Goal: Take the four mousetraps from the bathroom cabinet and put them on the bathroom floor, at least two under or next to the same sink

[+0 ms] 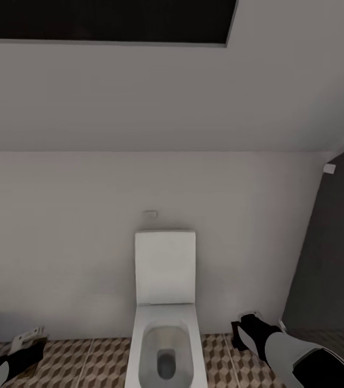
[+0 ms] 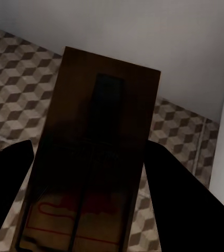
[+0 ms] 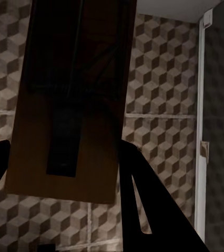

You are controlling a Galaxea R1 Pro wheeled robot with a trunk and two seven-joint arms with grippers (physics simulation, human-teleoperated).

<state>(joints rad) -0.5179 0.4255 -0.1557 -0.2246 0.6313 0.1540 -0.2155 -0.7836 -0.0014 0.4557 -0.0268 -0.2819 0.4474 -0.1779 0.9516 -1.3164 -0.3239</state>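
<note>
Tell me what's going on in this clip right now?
The robot faces a white toilet against the bathroom wall, both arms low over the cube-patterned bathroom floor. The left gripper holds one mousetrap and the right gripper holds another mousetrap. Neither trap is on the floor yet.

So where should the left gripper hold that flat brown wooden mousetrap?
Pinch the flat brown wooden mousetrap across its long edges, coming in lengthwise from a short end: the board is narrow, and its edges keep fingers off the dark metal parts. The left gripper straddles it so.
</note>
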